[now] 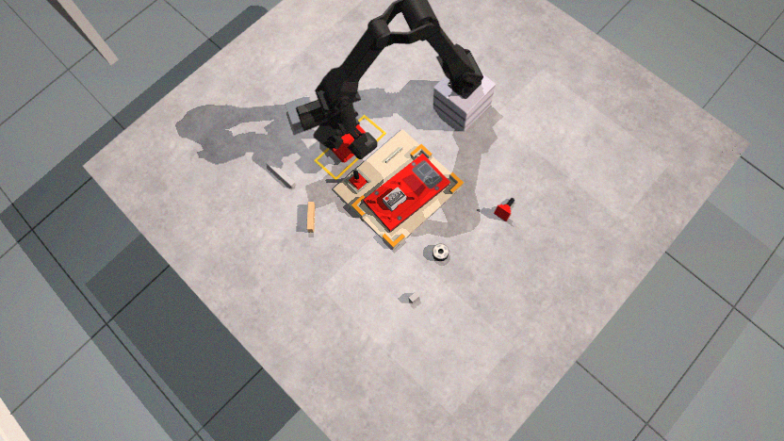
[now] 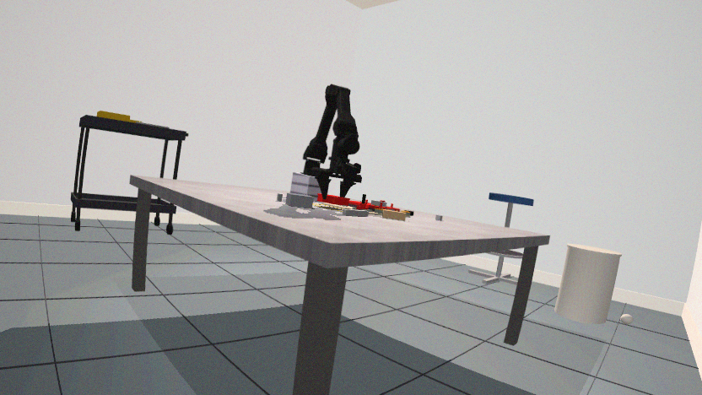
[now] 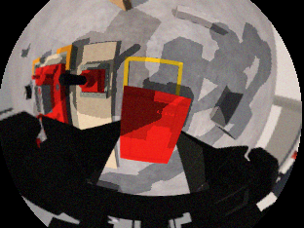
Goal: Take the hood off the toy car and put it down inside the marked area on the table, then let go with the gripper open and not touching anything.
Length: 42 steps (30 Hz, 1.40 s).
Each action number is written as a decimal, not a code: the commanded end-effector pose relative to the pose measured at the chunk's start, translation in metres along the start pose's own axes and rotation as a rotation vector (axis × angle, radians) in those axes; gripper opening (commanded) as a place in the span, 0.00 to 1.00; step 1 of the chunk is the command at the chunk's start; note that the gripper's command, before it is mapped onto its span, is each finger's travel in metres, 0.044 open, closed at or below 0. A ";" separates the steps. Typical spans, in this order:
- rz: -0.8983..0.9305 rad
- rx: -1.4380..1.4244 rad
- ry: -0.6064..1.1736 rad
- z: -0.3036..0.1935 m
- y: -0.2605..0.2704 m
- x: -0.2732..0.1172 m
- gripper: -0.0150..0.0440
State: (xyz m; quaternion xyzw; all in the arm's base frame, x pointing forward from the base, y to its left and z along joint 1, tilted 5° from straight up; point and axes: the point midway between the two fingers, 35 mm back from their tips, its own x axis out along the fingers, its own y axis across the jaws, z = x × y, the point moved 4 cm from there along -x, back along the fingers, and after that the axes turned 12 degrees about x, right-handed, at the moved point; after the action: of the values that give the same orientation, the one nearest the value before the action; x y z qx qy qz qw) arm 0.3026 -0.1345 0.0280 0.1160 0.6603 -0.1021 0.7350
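Note:
My gripper point(image 1: 346, 144) point(image 2: 334, 196) point(image 3: 150, 128) is shut on the red hood point(image 1: 343, 152) point(image 2: 332, 199) point(image 3: 156, 138), with one finger at each side. The hood is off the car and low over the yellow outlined area point(image 1: 325, 169) point(image 3: 155, 60). I cannot tell whether it touches the table. The arm and fingers hide part of the hood and of the outline in the top view. The red toy car point(image 1: 391, 220) point(image 3: 58, 108) sits between orange corner brackets on a beige board, with a grey engine block point(image 1: 394, 198) showing on it.
A red block with a black peg point(image 1: 357, 182) point(image 3: 95, 80) sits in a holder near the hood. A grey block point(image 1: 296, 122) point(image 3: 227, 108), a grey bar point(image 1: 280, 175), an orange block point(image 1: 310, 217), a white ring point(image 1: 433, 253) and a red-and-black piece point(image 1: 502, 212) lie around.

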 end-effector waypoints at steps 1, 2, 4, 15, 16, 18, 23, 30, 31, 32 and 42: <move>0.004 0.004 0.003 0.000 0.000 0.004 0.25; 0.004 0.004 0.003 0.000 0.000 0.005 0.25; 0.004 0.004 0.003 0.000 0.000 0.006 0.25; 0.004 0.004 0.003 0.000 0.000 0.011 0.25; 0.004 0.004 0.003 0.000 0.001 0.011 0.25; 0.004 0.004 0.003 0.000 0.001 0.012 0.25; 0.004 0.004 0.003 0.000 0.001 0.015 0.25; 0.004 0.004 0.003 -0.001 0.001 0.017 0.25; 0.004 0.004 0.003 -0.001 0.001 0.017 0.25; 0.000 0.000 0.001 0.000 0.000 0.014 0.30; 0.000 0.000 0.001 0.000 0.000 0.014 0.74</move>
State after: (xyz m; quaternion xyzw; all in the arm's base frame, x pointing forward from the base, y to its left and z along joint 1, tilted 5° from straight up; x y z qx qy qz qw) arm 0.3038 -0.1342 0.0134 0.1163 0.6609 -0.1019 0.7344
